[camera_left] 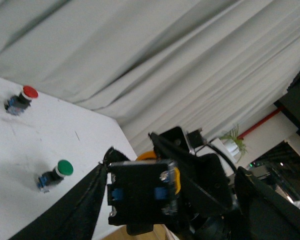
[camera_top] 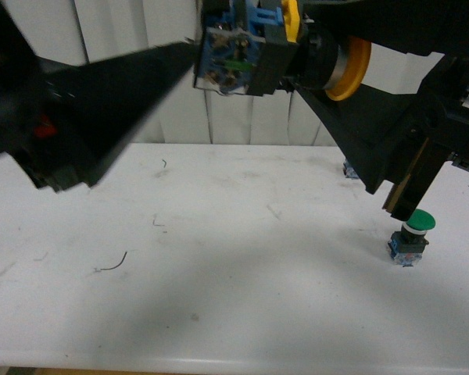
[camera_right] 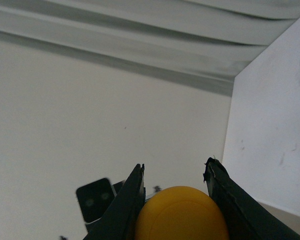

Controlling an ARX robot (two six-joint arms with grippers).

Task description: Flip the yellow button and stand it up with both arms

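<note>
Black left fingers (camera_top: 117, 94) loom closest to us, spread apart, one tip touching the dark base of the yellow button (camera_top: 258, 55). Our right fingers (camera_right: 122, 210) are clamped on its cap, holding it on its side in the air above the white bench (camera_top: 219, 273). We count three buttons: that one, a green button (camera_top: 410, 234) and a red button (camera_left: 21, 99), both on the bench.
</note>
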